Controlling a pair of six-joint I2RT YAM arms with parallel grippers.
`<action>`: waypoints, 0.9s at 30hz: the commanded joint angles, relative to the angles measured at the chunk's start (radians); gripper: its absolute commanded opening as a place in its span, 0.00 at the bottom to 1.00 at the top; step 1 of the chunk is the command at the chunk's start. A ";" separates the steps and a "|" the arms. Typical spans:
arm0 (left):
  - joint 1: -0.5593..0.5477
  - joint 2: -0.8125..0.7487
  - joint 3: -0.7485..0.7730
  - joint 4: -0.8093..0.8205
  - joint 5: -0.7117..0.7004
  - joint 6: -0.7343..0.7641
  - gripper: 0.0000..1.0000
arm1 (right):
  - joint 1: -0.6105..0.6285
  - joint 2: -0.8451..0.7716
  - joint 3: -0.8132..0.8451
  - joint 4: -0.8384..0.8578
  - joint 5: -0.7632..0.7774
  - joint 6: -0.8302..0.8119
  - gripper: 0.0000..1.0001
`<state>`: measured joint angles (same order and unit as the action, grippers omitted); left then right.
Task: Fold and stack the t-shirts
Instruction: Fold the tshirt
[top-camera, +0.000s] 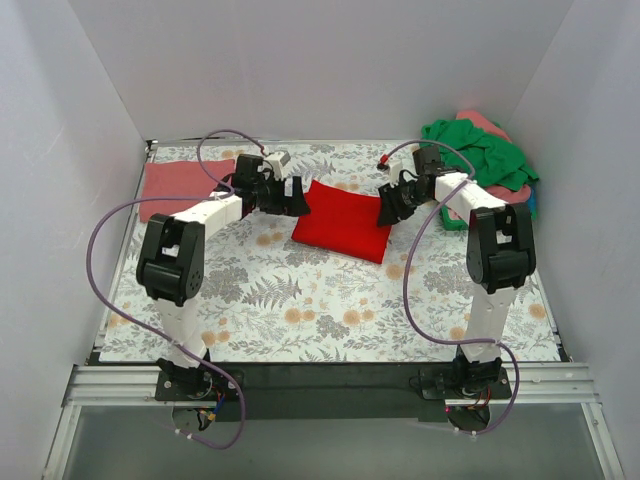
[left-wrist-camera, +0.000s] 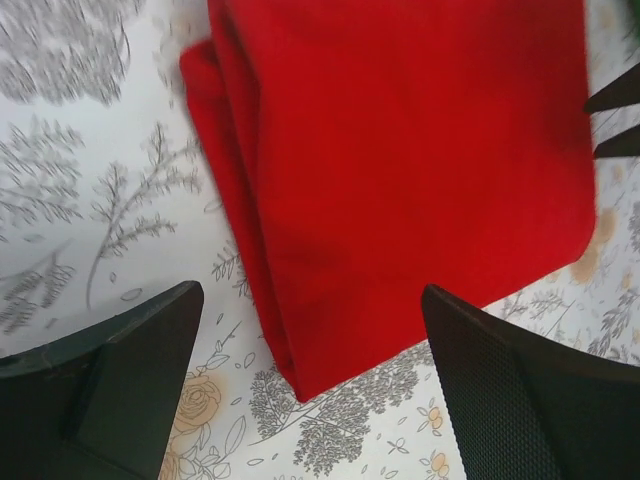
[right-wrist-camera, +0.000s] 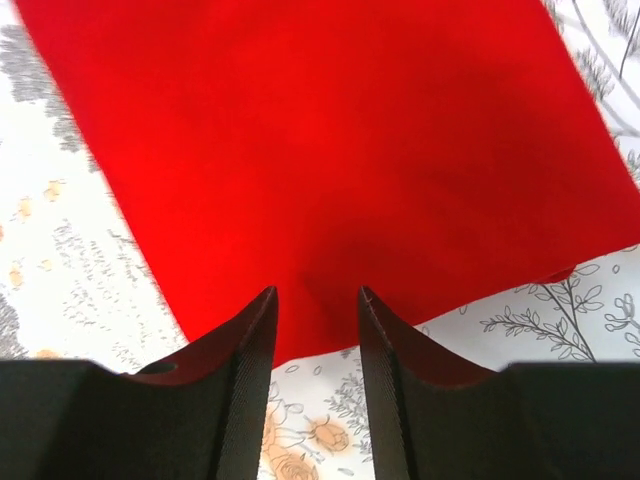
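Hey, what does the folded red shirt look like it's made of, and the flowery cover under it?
Red t-shirt: soft matte knit cloth, probably cotton jersey; its folded edges roll round, no shine. Tablecloth: thin printed fabric, it seems, flat and matte with grey floral print; weave too blurred to tell.

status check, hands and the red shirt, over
Left hand open, empty. Right hand open, empty. Red t-shirt folded flat between them. Nothing blocking; folded pink tee far left, unfolded pile far right.
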<state>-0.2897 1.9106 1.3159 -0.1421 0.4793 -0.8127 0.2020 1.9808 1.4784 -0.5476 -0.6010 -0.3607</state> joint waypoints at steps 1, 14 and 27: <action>0.012 0.016 0.063 -0.070 0.082 -0.031 0.89 | -0.010 0.056 0.030 0.015 0.068 0.045 0.43; 0.012 0.197 0.244 -0.168 -0.002 -0.100 0.90 | -0.042 -0.048 0.000 -0.034 -0.031 -0.075 0.48; 0.001 0.353 0.443 -0.300 -0.015 -0.177 0.86 | -0.047 -0.158 -0.116 -0.028 -0.121 -0.130 0.52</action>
<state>-0.2836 2.2543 1.7226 -0.3977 0.4488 -0.9684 0.1581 1.8446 1.3846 -0.5735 -0.6819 -0.4637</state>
